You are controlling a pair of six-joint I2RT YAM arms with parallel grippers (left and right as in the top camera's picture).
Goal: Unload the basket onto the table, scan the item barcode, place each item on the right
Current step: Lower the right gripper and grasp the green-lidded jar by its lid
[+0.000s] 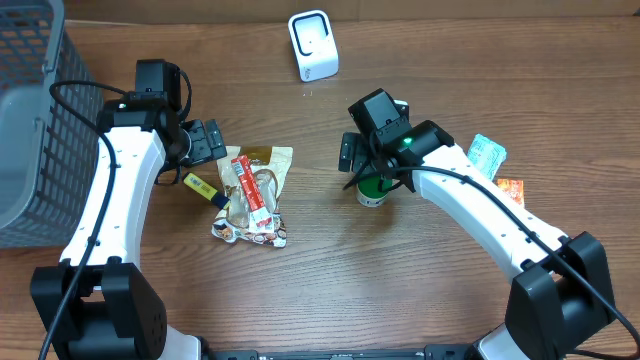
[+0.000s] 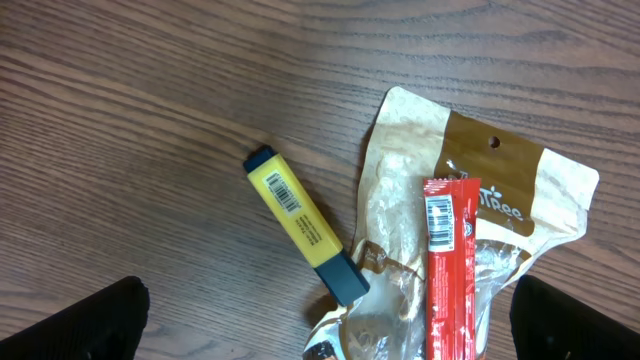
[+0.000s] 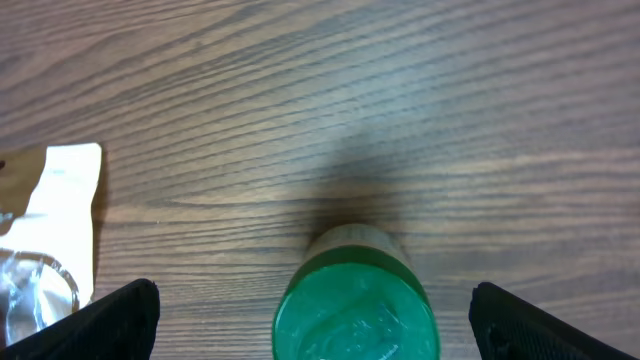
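Beneath the spread right claw (image 3: 315, 325) stands a green-lidded cup (image 3: 355, 300); left claw (image 2: 330, 325), spread too, above highlighter (image 2: 305, 225) and pouch (image 2: 480, 200).

A wooden table (image 1: 330, 300) fills all 3 views. Its top is mid-brown with fine, dark grain that runs left to right in the overhead view and slightly aslant in both wrist views. A paler tan band (image 1: 450, 8) runs along the far side in the overhead view; whether it is the table's rim or a board behind it cannot be told. A grey plastic basket (image 1: 25, 120) sits at the left side, cut off by the frame. The light is soft and even, leaving a faint sheen on the wood and only short, blurred shadows.
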